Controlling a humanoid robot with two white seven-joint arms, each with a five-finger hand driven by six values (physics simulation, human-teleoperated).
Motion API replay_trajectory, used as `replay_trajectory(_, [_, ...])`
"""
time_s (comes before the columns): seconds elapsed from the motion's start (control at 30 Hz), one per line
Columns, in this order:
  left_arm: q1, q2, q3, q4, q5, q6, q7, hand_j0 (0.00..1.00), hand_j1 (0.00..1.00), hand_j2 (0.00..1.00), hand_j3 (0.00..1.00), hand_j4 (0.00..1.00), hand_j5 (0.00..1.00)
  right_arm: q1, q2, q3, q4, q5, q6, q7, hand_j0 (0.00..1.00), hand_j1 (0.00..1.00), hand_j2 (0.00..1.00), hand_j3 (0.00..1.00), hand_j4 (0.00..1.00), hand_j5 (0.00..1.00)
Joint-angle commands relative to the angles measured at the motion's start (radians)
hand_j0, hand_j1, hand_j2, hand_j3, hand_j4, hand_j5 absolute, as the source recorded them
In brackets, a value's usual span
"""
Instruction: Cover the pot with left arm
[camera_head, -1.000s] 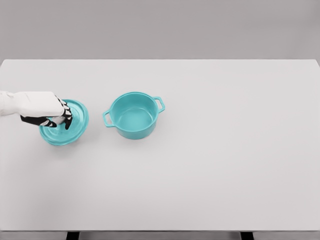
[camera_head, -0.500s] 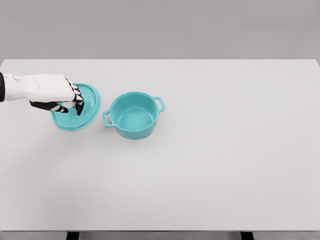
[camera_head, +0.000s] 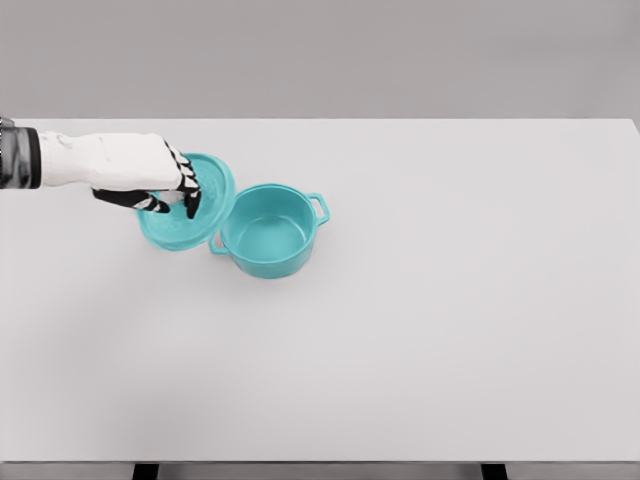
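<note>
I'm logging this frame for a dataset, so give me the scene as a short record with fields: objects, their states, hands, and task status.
pot: teal pot, two side handles, upright on the table, open, looks empty
lid: teal lid, tilted, held above the table, overlapping the pot's left rim in the picture
left hand: left hand grasping the lid from above, arm entering from the left edge
right hand: not in view
surface: white table
task status: pot not yet covered

A single head view looks down from above the near edge onto the whole white table (camera_head: 450, 330).
</note>
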Motion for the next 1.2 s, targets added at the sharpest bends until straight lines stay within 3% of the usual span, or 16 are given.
replay_trajectory(0.0, [-0.001, -0.013, 0.001, 0.0, 0.006, 0.002, 0.0, 0.46, 0.46, 0.46, 0.46, 0.46, 0.46, 0.0, 0.0, 0.0, 0.0, 0.0, 0.0, 0.0, 1.0, 1.0, 1.0, 1.0, 1.0, 1.0])
replay_trajectory(0.2, [-0.028, -0.068, 0.001, 0.0, 0.004, 0.002, -0.001, 0.46, 0.46, 0.46, 0.46, 0.46, 0.46, 0.0, 0.0, 0.0, 0.0, 0.0, 0.0, 0.0, 1.0, 1.0, 1.0, 1.0, 1.0, 1.0])
replay_trajectory(1.17, [-0.046, -0.228, -0.008, 0.011, -0.005, 0.002, -0.08, 0.47, 0.47, 0.47, 0.47, 0.47, 0.47, 0.0, 0.0, 0.0, 0.0, 0.0, 0.0, 0.0, 1.0, 1.0, 1.0, 1.0, 1.0, 1.0])
